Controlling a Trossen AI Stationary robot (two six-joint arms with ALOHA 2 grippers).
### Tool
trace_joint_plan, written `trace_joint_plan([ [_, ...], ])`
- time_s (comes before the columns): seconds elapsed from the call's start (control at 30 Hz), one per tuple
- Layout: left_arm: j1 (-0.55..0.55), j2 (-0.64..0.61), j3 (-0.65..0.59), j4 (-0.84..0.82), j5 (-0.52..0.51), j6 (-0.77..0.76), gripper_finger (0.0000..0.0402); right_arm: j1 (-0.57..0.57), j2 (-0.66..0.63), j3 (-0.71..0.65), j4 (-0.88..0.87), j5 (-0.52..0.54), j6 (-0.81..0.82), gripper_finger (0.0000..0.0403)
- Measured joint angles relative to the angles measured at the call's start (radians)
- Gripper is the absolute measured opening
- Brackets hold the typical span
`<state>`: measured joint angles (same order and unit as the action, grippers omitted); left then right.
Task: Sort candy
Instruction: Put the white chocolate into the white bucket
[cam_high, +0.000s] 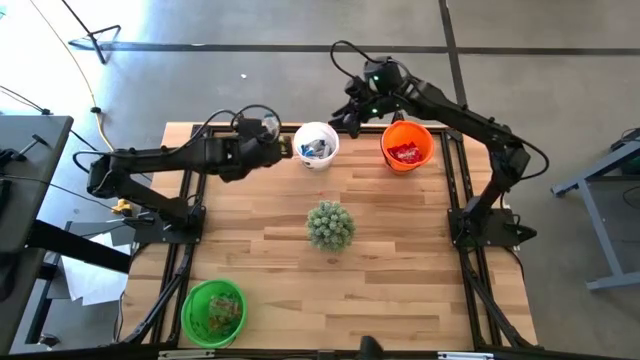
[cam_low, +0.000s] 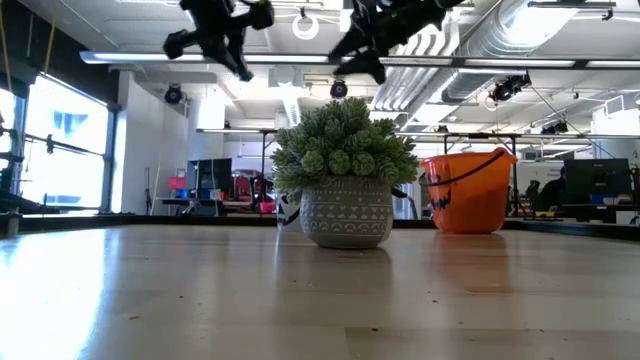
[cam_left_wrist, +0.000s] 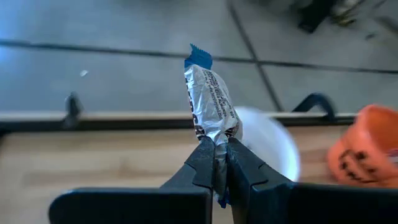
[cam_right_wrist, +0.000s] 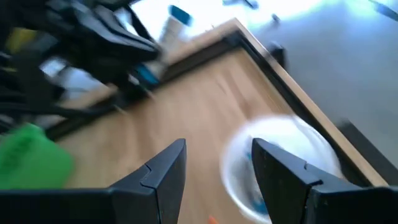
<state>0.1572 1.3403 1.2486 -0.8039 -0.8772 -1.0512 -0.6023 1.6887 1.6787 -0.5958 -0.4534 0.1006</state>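
Note:
A candy in a silver-and-blue wrapper (cam_left_wrist: 208, 102) is held in my left gripper (cam_left_wrist: 216, 163), which is shut on it. In the high view, that gripper (cam_high: 286, 150) hangs just left of the white bucket (cam_high: 316, 146), which holds pale-wrapped candy. My right gripper (cam_right_wrist: 217, 168) is open with nothing between its fingers. It is up in the air at the table's far edge (cam_high: 347, 117), between the white bucket and the orange bucket (cam_high: 406, 146). The orange bucket holds red candy (cam_high: 404, 154). The green bucket (cam_high: 213, 312) at the near left holds small pieces. My left gripper pinches the candy's lower wrapper end (cam_left_wrist: 217, 148) between its two fingertips. The fingers come from the table's left, slanting down. The rest of the candy sticks out past the fingertips, lifted clear of the table and buckets.
A spiky green plant in a patterned pot (cam_high: 330, 224) stands mid-table, and in the low view it (cam_low: 345, 180) hides part of the far side. Bare wooden tabletop (cam_high: 420, 280) lies to its right and near side. The black frame rails (cam_high: 462, 200) run along both side edges.

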Motion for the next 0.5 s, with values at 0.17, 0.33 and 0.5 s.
trace_joint_plan([
  [0.17,0.001,0.0,0.006,0.216,0.02,0.224,0.0003,0.039,0.0,0.0,0.154,-0.082,0.022,0.0178],
  [0.33,0.001,0.0,0.006,0.418,0.063,0.404,0.0003,0.083,0.0,0.0,0.232,-0.103,-0.052,0.0178],
  [0.5,0.0,0.0,0.006,0.551,0.092,0.496,0.0003,0.119,0.0,0.0,0.265,-0.105,-0.098,0.0178],
])
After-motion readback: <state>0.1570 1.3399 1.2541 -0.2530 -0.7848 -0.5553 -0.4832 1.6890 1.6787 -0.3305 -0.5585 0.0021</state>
